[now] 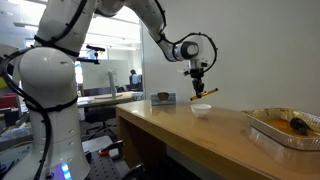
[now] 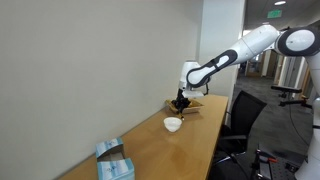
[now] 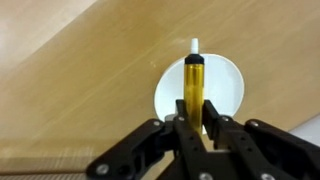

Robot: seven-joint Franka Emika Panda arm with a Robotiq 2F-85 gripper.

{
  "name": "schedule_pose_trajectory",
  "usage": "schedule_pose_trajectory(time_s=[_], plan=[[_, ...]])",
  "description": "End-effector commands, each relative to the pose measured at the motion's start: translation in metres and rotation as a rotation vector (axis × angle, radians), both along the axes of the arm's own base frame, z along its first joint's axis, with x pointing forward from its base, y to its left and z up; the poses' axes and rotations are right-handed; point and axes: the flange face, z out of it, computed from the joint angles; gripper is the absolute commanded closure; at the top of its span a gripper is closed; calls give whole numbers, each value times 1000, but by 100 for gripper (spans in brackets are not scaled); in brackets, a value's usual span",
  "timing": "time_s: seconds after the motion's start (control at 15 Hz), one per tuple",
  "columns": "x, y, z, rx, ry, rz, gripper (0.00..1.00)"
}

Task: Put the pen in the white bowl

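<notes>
above the white bowl my gripper hangs with its fingers pinched shut on the pen, which is tilted and reaches across the bowl toward its far rim. in an exterior view the pen sits clear of the bowl, with air between them. my worry is that if i let go from this height, the pen may strike the rim, bounce out and roll across the table. it looks longer than the bowl is wide, so a small offset would do it.
</notes>
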Motion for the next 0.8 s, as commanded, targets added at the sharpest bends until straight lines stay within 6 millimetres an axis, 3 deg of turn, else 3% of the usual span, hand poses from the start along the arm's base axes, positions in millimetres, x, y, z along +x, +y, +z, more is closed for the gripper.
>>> schedule_pose_trajectory(time_s=[0.0,0.2,0.73], plan=[[14,6,-19,-39,-12,-45,95],[22,1,-34,-51,10,-63,95],[48,2,-30,-72,-24,-75,95]])
